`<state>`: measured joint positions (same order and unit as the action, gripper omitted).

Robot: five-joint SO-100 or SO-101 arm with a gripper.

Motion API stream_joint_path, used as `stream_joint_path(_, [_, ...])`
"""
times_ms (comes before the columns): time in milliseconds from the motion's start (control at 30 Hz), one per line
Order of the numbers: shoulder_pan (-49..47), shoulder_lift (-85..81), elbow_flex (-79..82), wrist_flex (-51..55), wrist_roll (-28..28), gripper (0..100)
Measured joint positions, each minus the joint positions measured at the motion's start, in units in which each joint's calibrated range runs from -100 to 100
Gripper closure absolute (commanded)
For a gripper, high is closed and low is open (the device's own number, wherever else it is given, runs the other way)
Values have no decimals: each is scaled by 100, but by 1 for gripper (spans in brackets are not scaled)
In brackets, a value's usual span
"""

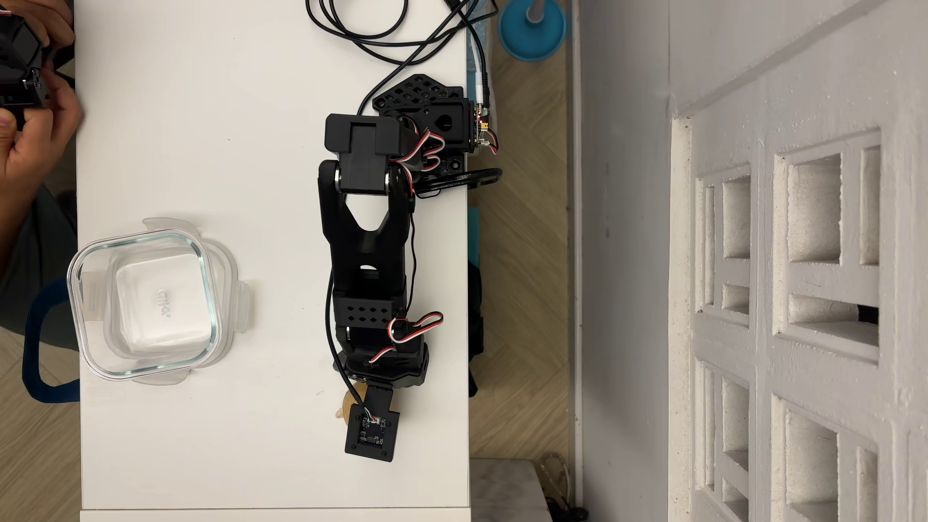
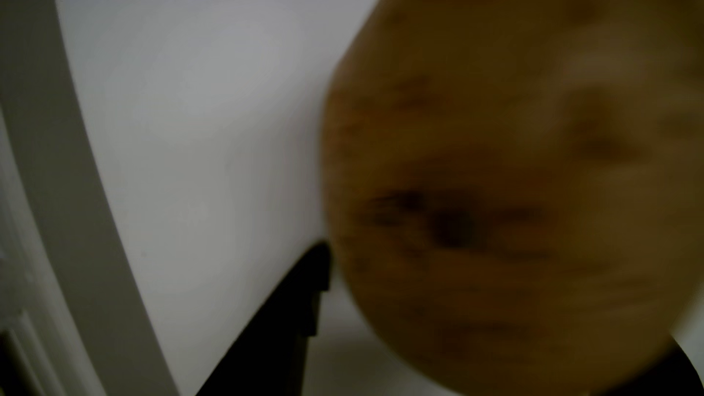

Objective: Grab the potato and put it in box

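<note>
Since the potato (image 2: 514,198) is firm, rounded and heavy, its middle should be gripped; pincer (image 2: 495,323) state cannot be told.

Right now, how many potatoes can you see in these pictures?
1. The potato fills the wrist view beside a gripper finger; overhead it peeks out under the arm's camera mount. Others could be hidden.

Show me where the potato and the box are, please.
potato (image 2: 514,198): wrist view, on its blurred brown skin near the dark spot.
box (image 1: 213,321): overhead view, on the glass rim, right side.
</note>
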<state>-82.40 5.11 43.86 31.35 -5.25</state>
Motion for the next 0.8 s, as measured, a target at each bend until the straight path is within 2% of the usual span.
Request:
stream_joint_path(467, [47, 18, -153, -399, -498, 65])
stream_joint_path(800, [47, 28, -144, -1162, -791, 65])
